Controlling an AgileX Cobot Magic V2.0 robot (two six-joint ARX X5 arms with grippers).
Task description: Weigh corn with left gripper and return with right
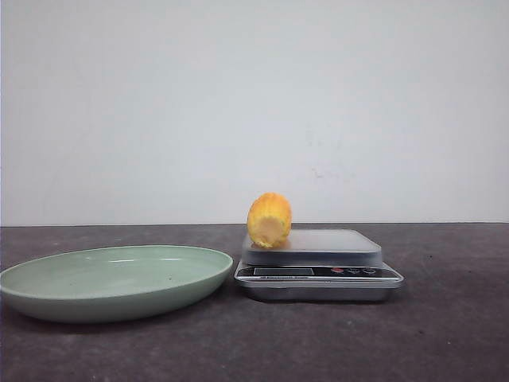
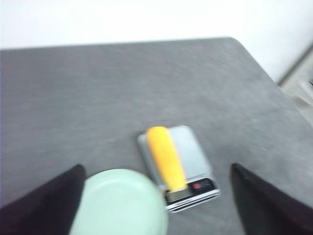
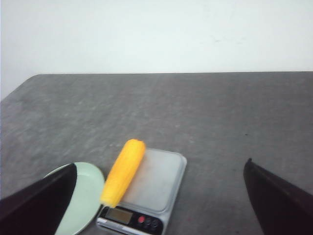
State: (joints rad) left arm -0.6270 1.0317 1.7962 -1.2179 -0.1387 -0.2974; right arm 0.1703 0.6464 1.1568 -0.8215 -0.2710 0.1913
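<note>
The yellow-orange corn (image 1: 270, 220) lies on the left part of the silver scale (image 1: 334, 243), its paler cut end toward the camera. It also shows in the left wrist view (image 2: 167, 157) and in the right wrist view (image 3: 123, 172). Neither gripper shows in the front view. My left gripper (image 2: 156, 205) is open and empty, well above and back from the scale (image 2: 190, 147); that view is blurred. My right gripper (image 3: 161, 200) is open and empty, also high above the scale (image 3: 157, 180).
A pale green plate (image 1: 48, 282) sits left of the scale, touching or nearly touching it. It shows in the left wrist view (image 2: 122, 205) and in the right wrist view (image 3: 88, 193). The dark grey table ends at a white wall.
</note>
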